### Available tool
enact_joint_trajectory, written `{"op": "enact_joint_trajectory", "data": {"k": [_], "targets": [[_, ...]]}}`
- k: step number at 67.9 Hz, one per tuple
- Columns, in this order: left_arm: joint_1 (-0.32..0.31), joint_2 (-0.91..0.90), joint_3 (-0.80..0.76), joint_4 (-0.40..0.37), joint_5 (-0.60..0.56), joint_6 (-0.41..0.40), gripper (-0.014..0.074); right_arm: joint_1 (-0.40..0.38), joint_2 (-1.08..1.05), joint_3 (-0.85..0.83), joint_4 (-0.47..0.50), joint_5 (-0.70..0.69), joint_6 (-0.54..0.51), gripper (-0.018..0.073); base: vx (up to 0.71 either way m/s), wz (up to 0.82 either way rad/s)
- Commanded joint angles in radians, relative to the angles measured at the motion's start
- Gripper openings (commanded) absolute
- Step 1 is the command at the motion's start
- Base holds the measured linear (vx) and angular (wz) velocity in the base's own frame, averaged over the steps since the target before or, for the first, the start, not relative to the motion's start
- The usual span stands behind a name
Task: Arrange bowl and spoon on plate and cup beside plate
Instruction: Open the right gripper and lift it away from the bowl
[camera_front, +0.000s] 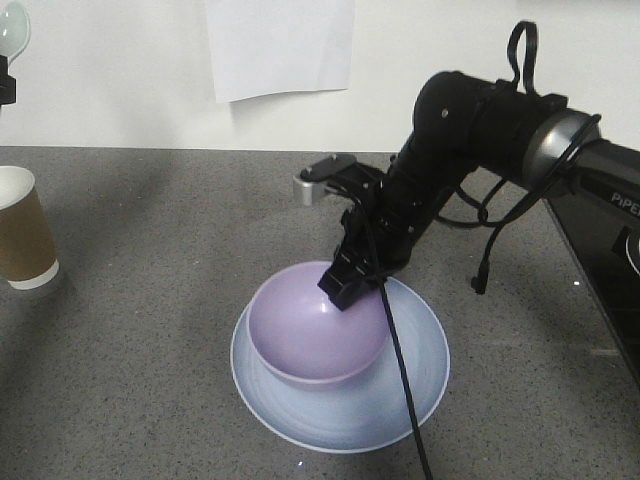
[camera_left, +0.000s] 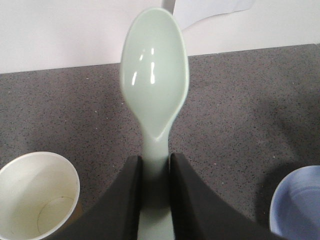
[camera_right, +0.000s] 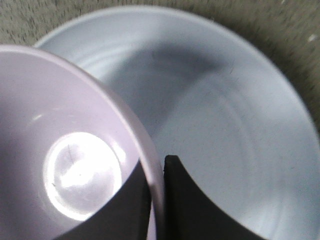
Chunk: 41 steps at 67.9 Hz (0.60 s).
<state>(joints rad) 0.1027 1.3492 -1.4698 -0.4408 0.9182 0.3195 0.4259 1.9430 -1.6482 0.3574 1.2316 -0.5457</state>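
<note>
Right wrist view: right end effector (camera_right: 156, 200) clamped on the bowl (camera_right: 75, 150) wall, one finger inside, one outside, rim pinched between them. Plate (camera_right: 235, 125) lies directly beneath and ahead of it. Front view shows the bowl (camera_front: 315, 330) sitting over the plate (camera_front: 410, 390), tilted a little toward the near side; whether its base rests fully flat I cannot tell.

Left wrist view: left end effector (camera_left: 155, 200) closed on the handle of the spoon (camera_left: 154, 80), scoop pointing forward and away from the fingers. Cup (camera_left: 37, 195) stands below and to its left on the counter (camera_left: 240, 110), plate edge below and to its right.

Judged step: setting the bowl down on the plate. To do it well:
- lower until the base seats level, roughly centred on the plate rings
- part the fingers only once the tilt is gone, or the bowl may rock
- lift straight up so the inner finger does not drag the rim
- keep the spoon held high and clear until the right arm is out of the way
</note>
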Motion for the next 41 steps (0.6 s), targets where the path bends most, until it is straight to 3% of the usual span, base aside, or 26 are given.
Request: {"op": "enact_joint_trajectory", "data": {"k": [1,21,41], "targets": [[0.001,-0.029,-0.023,-0.034,-0.05,0.0,-0.0006,-0.004,-0.043,0.002,0.02,0.058,-0.011,0.0004,0.0,0.0],[0.001,-0.029,-0.023,-0.034,-0.05,0.0,-0.0006,-0.004,-0.041,0.006,0.016,0.058,-0.029,0.0017,0.0,0.0],[0.001,-0.029,-0.023,-0.034,-0.05,0.0,-0.0006,-0.004,-0.041,0.006,0.012,0.057,-0.045,0.0154,0.0,0.0]]}}
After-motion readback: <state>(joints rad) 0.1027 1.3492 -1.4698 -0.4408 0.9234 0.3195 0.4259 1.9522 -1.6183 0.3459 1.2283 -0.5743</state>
